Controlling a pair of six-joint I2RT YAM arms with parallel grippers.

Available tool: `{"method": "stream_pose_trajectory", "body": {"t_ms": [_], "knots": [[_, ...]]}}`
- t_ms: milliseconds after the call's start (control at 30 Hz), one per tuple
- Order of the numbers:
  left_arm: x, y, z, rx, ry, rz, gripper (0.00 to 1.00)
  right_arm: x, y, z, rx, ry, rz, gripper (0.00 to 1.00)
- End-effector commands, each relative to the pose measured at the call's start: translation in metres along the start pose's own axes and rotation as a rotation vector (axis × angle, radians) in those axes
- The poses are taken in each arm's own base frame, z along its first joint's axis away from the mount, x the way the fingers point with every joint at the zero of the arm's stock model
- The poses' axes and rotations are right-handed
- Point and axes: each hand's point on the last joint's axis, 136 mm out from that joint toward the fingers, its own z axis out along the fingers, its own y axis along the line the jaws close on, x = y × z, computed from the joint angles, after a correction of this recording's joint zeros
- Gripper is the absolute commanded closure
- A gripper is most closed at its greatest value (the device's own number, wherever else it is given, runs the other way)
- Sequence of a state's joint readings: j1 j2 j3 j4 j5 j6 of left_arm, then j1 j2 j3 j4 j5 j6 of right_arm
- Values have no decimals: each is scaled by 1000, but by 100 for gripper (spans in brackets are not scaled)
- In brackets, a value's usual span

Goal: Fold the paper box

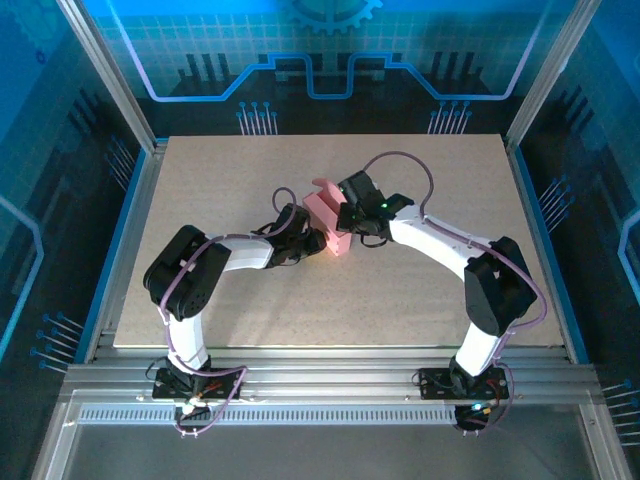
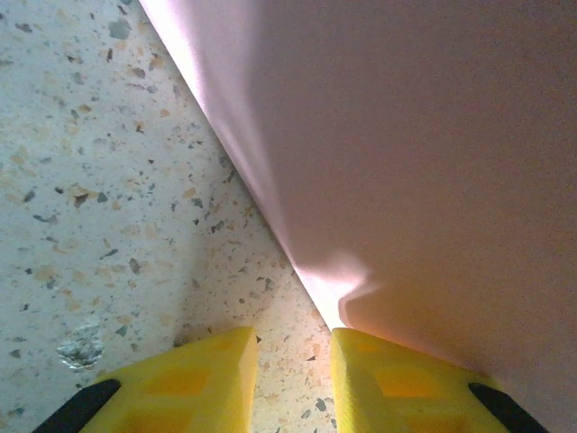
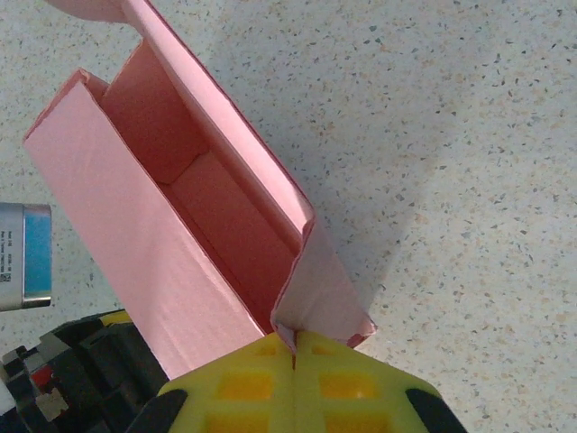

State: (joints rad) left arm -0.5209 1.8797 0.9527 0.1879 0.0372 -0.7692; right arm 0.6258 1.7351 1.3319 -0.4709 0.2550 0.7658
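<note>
Speckled table [image 1: 420, 300] bears the paper box [image 1: 328, 215], right gripper [image 3: 295, 347] pinching it, left gripper [image 2: 293, 361] ajar alongside.

1. Left arm [image 1: 235, 255] bends in toward the middle, left gripper [image 2: 293, 347] down low, yellow fingers [image 2: 189, 379] a small gap apart.
2. Right arm [image 1: 440, 240] curls inward, right gripper [image 3: 295, 347] pinched tight on a corner of the paper box [image 3: 207, 225].
</note>
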Motion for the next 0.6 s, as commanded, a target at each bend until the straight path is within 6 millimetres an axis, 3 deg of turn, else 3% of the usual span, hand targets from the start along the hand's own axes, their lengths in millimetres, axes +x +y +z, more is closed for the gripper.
{"method": "stream_pose_trajectory", "body": {"t_ms": [0,100,200,567], "knots": [[-3,0,-3,1,-17,-7,71,4,3,0,11,24,-57,96],[-3,1,-2,-1,-13,-11,71,3,9,-2,-15,23,-73,93],[-3,2,-1,1,-13,-14,71,4,13,-2,-31,29,-108,100],[-4,-8,7,91,-11,-47,70,5,32,-15,-31,-29,-498,100]]}}
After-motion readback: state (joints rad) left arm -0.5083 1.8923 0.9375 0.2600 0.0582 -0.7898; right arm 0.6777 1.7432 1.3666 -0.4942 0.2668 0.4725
